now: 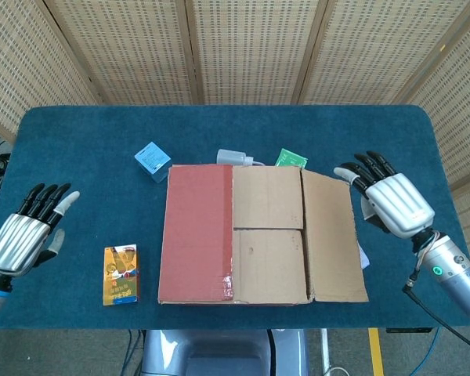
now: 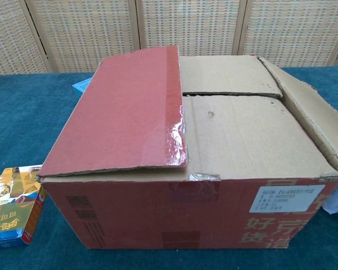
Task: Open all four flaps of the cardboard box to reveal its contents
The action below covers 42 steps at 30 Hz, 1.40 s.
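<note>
- On the middle of the blue-carpeted table (image 1: 86, 133) sits the cardboard box (image 1: 254, 233), its long side facing the robot.
- Its red-taped left flap (image 1: 197, 233) lies flat over the top, and in the chest view this flap (image 2: 127, 112) covers the left part of the box while the plain flaps beside it stay exposed.
- Two inner brown flaps, the far one (image 1: 268, 197) and the near one (image 1: 269, 266), are folded down and meet at a seam across the middle.
- The right flap (image 1: 333, 239) is folded outward past the box's right edge, sloping down and away.
- The right hand (image 1: 392, 200) hovers just beside that flap's far end, fingers spread and holding nothing.
- The left hand (image 1: 27, 235) is well apart from the box near the table's left edge, fingers extended and holding nothing.
- A small yellow-and-orange packet (image 1: 121, 274) lies left of the box's near corner.
- Behind the box are a light blue cube-shaped carton (image 1: 153, 160), a white bottle (image 1: 235, 157) and a green packet (image 1: 290, 159).
- Something white (image 1: 362, 254) peeks out under the right flap; what it is cannot be told.
</note>
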{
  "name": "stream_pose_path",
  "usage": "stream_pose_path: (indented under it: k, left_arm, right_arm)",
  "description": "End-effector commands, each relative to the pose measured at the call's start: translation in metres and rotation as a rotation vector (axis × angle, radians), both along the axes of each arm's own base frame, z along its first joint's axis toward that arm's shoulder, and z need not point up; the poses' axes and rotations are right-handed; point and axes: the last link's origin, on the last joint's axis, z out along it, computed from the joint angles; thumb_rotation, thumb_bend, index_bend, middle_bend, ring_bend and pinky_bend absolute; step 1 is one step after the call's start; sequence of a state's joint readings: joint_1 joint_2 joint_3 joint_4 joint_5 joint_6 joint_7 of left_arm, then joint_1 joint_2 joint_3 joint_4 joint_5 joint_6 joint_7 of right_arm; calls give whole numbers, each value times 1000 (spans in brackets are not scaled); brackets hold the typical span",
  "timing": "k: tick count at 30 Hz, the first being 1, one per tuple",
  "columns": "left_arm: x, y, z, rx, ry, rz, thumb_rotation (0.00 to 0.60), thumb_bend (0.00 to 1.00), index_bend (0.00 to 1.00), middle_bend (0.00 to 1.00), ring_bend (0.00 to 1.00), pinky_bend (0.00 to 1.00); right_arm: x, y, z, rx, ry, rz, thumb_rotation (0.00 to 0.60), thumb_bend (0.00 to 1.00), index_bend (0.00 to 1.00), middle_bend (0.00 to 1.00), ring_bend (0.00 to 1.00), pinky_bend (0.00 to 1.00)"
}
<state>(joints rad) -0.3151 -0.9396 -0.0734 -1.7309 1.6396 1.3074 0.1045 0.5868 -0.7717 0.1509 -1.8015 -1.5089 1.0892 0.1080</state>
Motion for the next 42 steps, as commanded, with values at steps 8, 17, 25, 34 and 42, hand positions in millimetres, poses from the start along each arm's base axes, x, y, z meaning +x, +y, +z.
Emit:
stream_pose_path:
  k: [8, 17, 25, 34, 42]
  left_arm:
    - [56, 34, 4, -123, -3, -199, 592, 413, 5, 0, 0, 0]
    - [109, 55, -7, -266, -8, -335, 350, 550, 5, 0, 0, 0]
    - [169, 74, -27, -426, 1, -419, 296, 788, 39, 0, 0, 0]
    - [221, 88, -64, -567, -6, -458, 263, 880, 217, 105, 30, 0]
    - [252, 95, -96, -629, -1, -485, 263, 906, 322, 216, 114, 0]
  right_arm:
    - [-25, 32, -22, -84, -61, -164, 600, 827, 0, 0, 0, 0]
    - [-42, 49, -30, -114, -56, -252, 600, 827, 0, 0, 0, 0]
    - [-52, 58, -35, -143, -60, -290, 600, 852, 0, 0, 0, 0]
    - [-58, 59, -39, -156, -86, -313, 600, 852, 0, 0, 0, 0]
    - [-59, 59, -40, -157, -100, -316, 600, 852, 0, 0, 0, 0]
